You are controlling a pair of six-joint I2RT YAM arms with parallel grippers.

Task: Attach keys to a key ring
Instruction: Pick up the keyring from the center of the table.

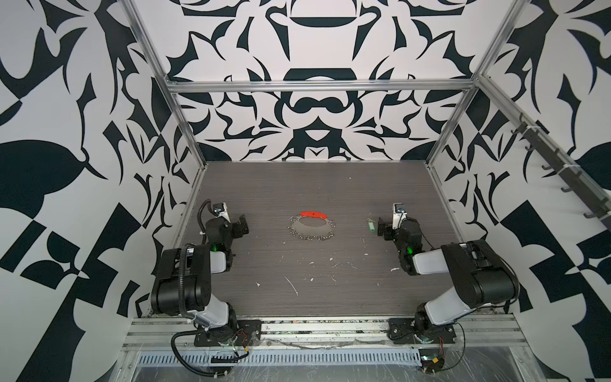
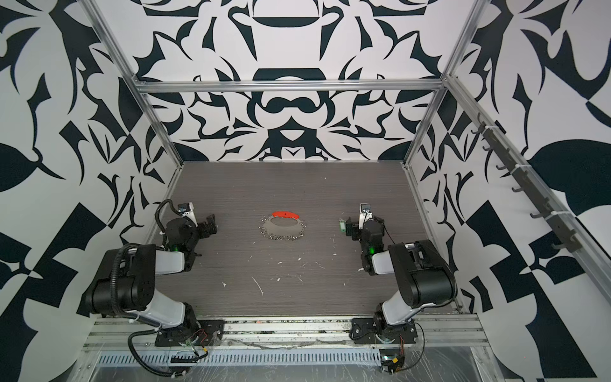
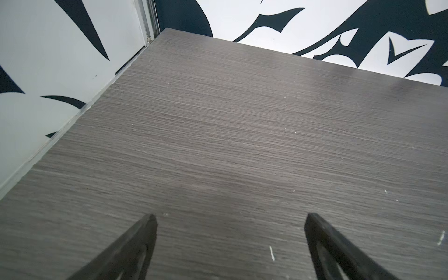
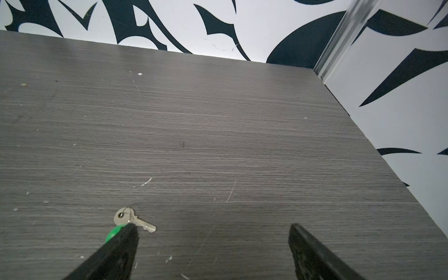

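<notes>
Over on the left, the left gripper (image 1: 240, 227) hangs low over the dark wood-grain table (image 1: 314, 297). The left wrist view shows the left gripper (image 3: 230, 218) with its jaws spread wide and nothing between them but bare tabletop.

Moving to the middle of the table, there's the key ring (image 1: 312, 237), seen in both top views (image 2: 283, 237). It lies flat, an oval loop strung with small silver rings and links. Its red segment (image 1: 312, 215) curves along the far side, and it sits well apart from both arms.

Further right lies the green key tag (image 1: 371, 227), just beside the right gripper (image 1: 381, 228). In the right wrist view the right gripper (image 4: 213, 228) has its jaws fully apart, holding nothing. One black finger (image 4: 121, 244) covers most of the green key tag (image 4: 112, 234), and I cannot tell whether it touches it. Just past that fingertip a silver key (image 4: 135, 220) lies flat on the table with a small split ring through its head. Tag and key sit at that one finger, outside the gap between the jaws.
</notes>
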